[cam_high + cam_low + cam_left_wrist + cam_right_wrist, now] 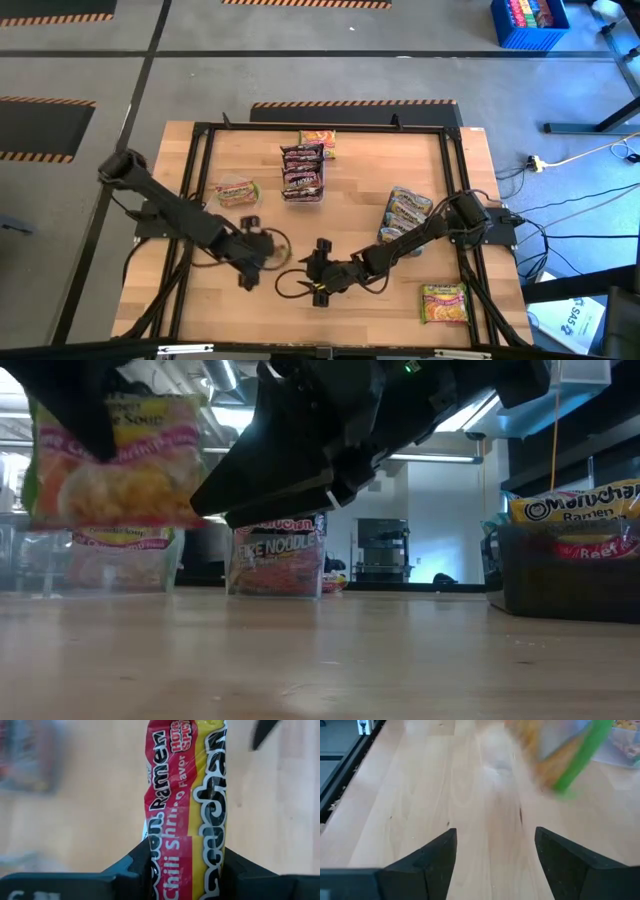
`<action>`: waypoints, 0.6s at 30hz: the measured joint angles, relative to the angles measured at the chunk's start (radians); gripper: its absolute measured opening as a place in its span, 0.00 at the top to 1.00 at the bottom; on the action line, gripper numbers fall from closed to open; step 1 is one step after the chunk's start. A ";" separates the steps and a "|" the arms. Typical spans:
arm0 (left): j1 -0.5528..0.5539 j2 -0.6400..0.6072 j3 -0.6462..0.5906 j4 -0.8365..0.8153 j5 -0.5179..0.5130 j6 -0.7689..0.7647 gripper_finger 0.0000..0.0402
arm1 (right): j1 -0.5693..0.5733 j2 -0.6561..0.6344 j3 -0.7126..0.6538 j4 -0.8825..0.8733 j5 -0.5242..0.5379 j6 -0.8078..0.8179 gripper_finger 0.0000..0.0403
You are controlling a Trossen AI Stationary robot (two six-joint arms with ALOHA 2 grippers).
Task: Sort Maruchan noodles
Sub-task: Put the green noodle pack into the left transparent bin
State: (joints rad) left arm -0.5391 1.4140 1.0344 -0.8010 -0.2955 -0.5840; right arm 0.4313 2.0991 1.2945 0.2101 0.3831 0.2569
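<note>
the maruchan noodles are spread over the wooden table (330, 240), some loose and some in clear bins. from the left: one yellow-green packet (237, 192) lies alone in a clear bin on the left half of the table. beside it to the right, a stack of dark maroon packets (303, 172) fills a second bin (303, 197), and behind that a yellow-pink packet (318, 140) sits near the far edge. on the right half, a bin of light blue packets (408, 210) sits under the right arm, and a loose yellow-green packet (445, 303) lies flat near the front right corner. off the table, a blue crate (530, 22) stands on the floor at the far right.

the left arm reaches in from the left edge, sloping down toward the front middle; the left gripper (185, 865) is clenched on a chili shrimp packet (187, 810), red and yellow, held edge-up off the wood. in the low view that packet (115, 455) hangs well clear of the tabletop.

the right arm stretches from the right edge across toward the centre, low and nearly level. the right gripper (495, 855) stands released just beside the left one, its fingers (437, 855) spread with only bare wood between them.
</note>
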 joint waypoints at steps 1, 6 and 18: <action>0.000 -0.031 0.000 -0.038 -0.013 -0.017 0.70 | 0.000 0.000 0.000 0.000 -0.001 0.000 0.38; -0.005 -0.210 0.000 -0.169 -0.101 -0.062 0.70 | 0.000 0.000 0.000 -0.001 -0.009 0.026 0.38; 0.067 -0.430 0.000 -0.544 -0.209 -0.126 0.69 | 0.000 0.000 0.000 -0.002 -0.009 0.027 0.38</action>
State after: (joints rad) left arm -0.4721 0.9840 1.0344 -1.3449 -0.5050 -0.7101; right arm 0.4316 2.0991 1.2945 0.2076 0.3738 0.2835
